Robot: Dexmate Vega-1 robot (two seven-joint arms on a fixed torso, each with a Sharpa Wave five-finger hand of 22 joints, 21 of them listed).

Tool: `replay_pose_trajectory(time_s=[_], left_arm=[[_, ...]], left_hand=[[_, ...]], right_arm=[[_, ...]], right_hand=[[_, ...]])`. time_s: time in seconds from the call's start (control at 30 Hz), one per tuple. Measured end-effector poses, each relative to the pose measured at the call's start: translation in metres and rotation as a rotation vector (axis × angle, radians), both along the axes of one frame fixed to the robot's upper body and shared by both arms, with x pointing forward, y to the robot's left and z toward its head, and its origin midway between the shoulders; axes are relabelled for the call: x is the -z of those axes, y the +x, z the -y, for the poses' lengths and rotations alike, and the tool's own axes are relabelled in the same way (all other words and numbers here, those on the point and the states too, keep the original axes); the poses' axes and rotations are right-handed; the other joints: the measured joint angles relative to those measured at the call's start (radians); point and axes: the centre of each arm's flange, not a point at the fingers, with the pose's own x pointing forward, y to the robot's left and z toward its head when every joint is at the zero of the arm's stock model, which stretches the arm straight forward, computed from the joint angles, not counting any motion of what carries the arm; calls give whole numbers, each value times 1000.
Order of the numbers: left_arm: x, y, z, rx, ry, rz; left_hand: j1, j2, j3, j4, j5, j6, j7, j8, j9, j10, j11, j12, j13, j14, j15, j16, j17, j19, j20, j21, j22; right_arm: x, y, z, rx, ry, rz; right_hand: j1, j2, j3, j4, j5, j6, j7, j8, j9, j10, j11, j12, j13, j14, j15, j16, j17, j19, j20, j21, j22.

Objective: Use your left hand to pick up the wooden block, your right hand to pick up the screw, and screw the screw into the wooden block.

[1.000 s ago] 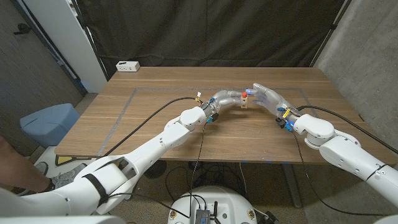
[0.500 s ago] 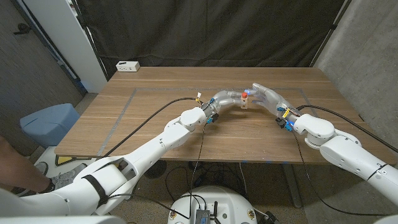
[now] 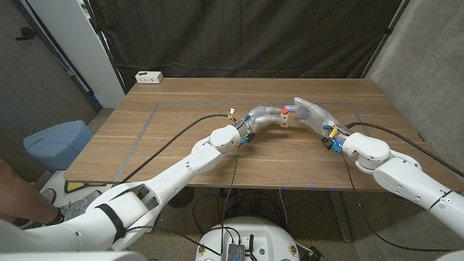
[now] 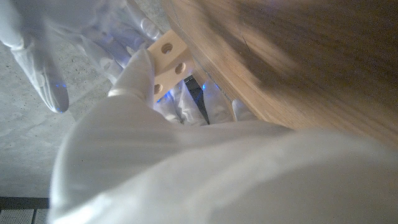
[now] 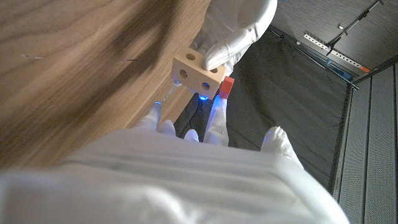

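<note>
the wooden block point(image 3: 286, 121) sits above the wooden table point(image 3: 181, 138), just past the table's centre toward 1 o'clock in the head view, between the two hands. it is pale, with round holes through its faces; four holes show in the right wrist view point(image 5: 198, 73) and three in the left wrist view point(image 4: 169, 61). the left hand point(image 3: 266, 114) grips the block, its fingers wrapped over one side; a fingertip point(image 5: 224, 55) presses on the block's face in the right wrist view.

the screw point(image 3: 285, 110), seen as a small red piece, stands at the block's 12 o'clock edge in the head view and touches the block; the right wrist view shows it point(image 5: 226, 88) against the block's far side. the right hand point(image 3: 310, 110) meets the block from 3 o'clock with its fingers at the red piece. it does not pinch the screw, since the hand is open.

a white box point(image 3: 148, 77) lies at the table's 10 o'clock corner, well apart from both hands. a blue chair point(image 3: 56, 141) stands off the table at 9 o'clock.
</note>
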Motion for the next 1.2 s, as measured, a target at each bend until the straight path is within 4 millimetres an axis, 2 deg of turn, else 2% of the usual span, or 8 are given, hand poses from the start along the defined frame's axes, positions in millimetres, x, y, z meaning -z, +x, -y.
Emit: replay_pose_trajectory(time_s=[0.3, 0.47, 1.0, 1.2], left_arm=[[-1, 1, 0, 2, 2, -2], [0, 2, 0, 3, 2, -4], [0, 3, -2, 3, -1, -6], [0, 3, -2, 6, -1, -6]], left_hand=[[0, 0, 0, 0, -1, 0, 0, 4, 1, 0, 0, 0, 0, 0, 0, 0, 0, 0, 0, 0, 0], [0, 0, 0, 0, -1, 0, 0, 4, 1, 0, 0, 0, 0, 0, 0, 0, 0, 0, 0, 0, 0], [0, 0, 0, 0, 0, 0, 0, 4, 0, 1, 1, 0, 0, 0, 0, 0, 0, 0, 0, 0, 0], [0, 0, 0, 0, 0, 0, 0, 4, 0, 1, 1, 0, 0, 0, 0, 0, 0, 0, 0, 0, 0]], right_arm=[[1, 0, 0, 8, 6, -3], [2, 0, 0, 12, 10, -5], [3, 1, 0, 19, 17, -16], [4, -1, -1, 21, 19, -19]], right_hand=[[-5, 5, 0, 0, 0, 20, 5, 0, 0, 21, -7, 2, 0, 0, 0, 0, 0, 4, -4, 0, 0], [-5, 5, 0, 0, 0, 36, 11, 8, -1, 32, -7, 4, 0, 0, 0, 0, 0, 7, -7, 5, 0], [-5, 5, 0, 0, 0, 57, 11, 8, 0, 55, -9, 4, 0, 0, 0, 8, 0, 18, -18, 5, 0], [-5, 5, 0, 0, 0, 70, 13, 16, -1, 66, -12, 4, 0, 0, 0, 8, 0, 18, -18, 5, 0]])
